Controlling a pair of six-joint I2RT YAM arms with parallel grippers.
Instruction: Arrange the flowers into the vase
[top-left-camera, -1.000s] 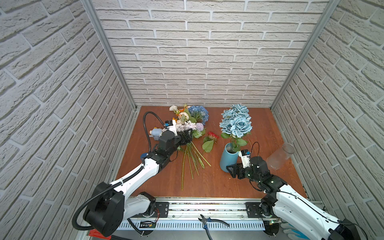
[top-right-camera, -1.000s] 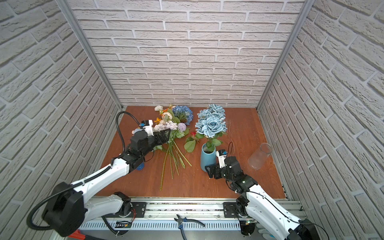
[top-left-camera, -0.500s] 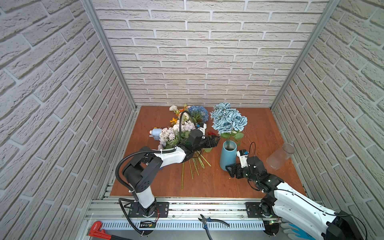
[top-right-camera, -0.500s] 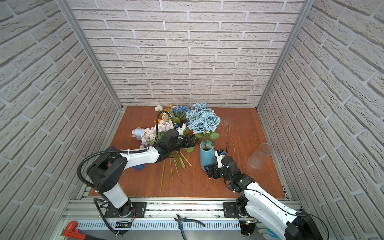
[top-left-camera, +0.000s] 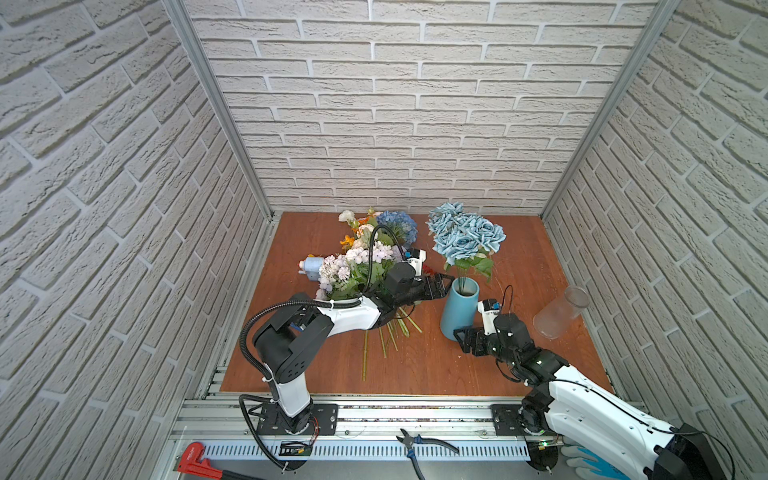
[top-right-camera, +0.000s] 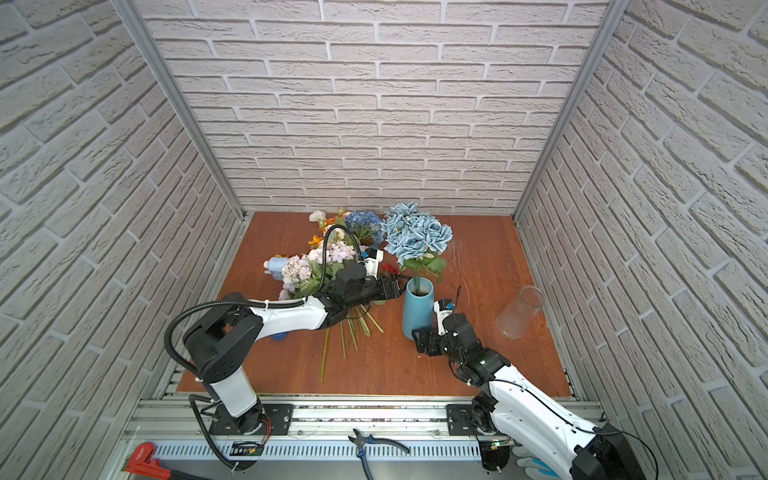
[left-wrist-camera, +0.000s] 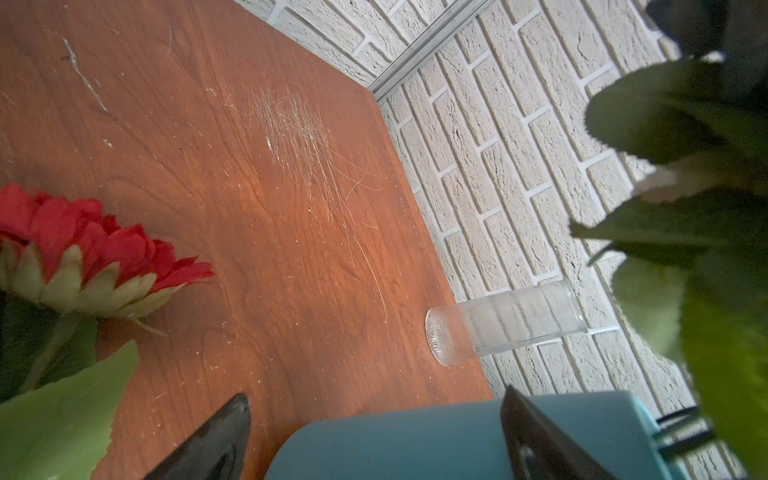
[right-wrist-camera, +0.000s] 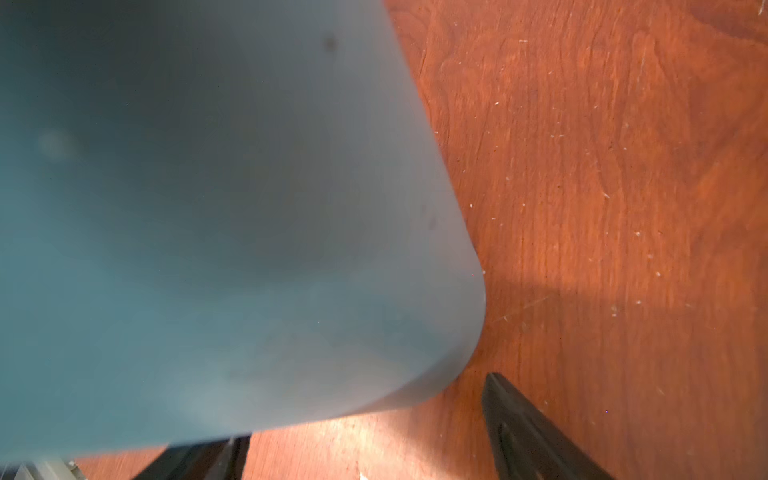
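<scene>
The left arm has swung away from the loose pile of cream, lilac, orange and blue artificial flowers lying on the reddish wooden counter. Its left tool now sits at the rim of the tall teal ceramic vase, jaws spread wide and empty, with a red daisy just beside. A bunch of dusty-blue roses already stands in that vase. The right tool, also wide open, hangs at the vase's foot, clamping nothing. I'd steady that base first, then grip one stem low and feed it in upright. A clear ribbed glass vase stands apart, unused
</scene>
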